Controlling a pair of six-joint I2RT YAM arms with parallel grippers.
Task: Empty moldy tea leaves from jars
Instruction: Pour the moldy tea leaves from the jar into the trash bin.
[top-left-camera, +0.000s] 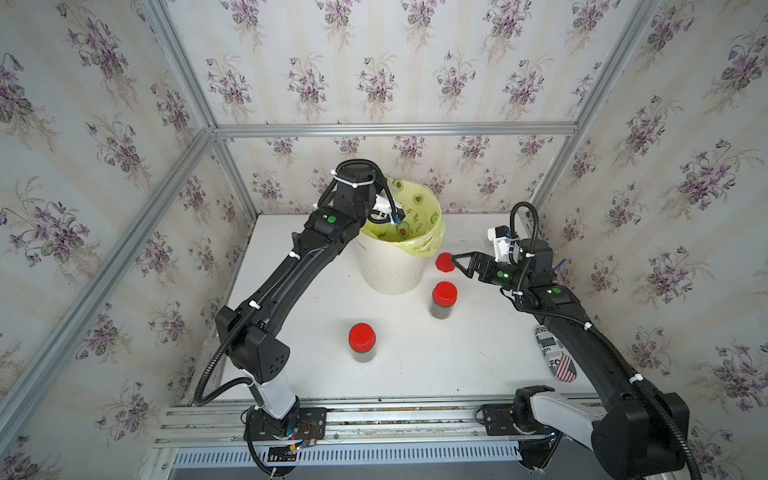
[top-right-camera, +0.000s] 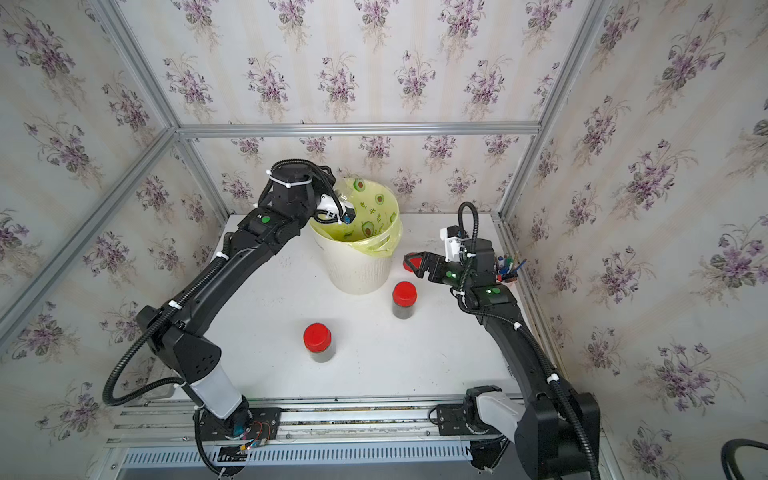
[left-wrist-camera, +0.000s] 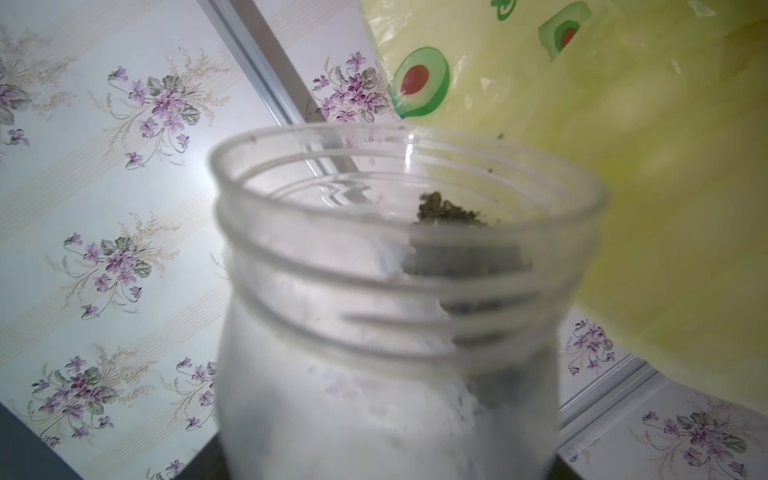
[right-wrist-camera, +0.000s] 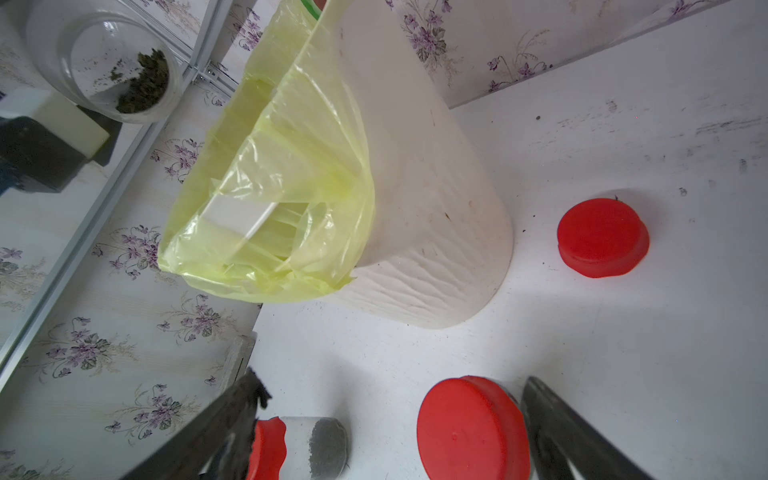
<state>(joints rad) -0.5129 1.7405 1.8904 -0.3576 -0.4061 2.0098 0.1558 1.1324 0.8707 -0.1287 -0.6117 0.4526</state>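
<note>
As both top views show, the left gripper (top-left-camera: 397, 216) reaches over the bin (top-left-camera: 390, 270) toward the far edge of the table (top-left-camera: 415, 374); the right gripper (top-left-camera: 457, 264), jaws apart, empty, hovers beside a loose cap (top-left-camera: 443, 262); two capped jars (top-left-camera: 444, 299) (top-left-camera: 362, 343) stand mid-table. Left wrist: uncapped jar (left-wrist-camera: 395, 311), clamped, few tea leaves (left-wrist-camera: 449, 212) at its mouth. Right wrist: that jar tilted, leaves clumped inside.

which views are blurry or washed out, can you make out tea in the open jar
Left wrist view: the open jar sits too close, soft and foggy, yet a dark clump of tea leaves shows by its rim. Right wrist view: sharper, the clump clear through the jar's wall; the table looks slightly washed out. Both top views: sharp, evenly lit, faint shadows by the capped jars.
</note>
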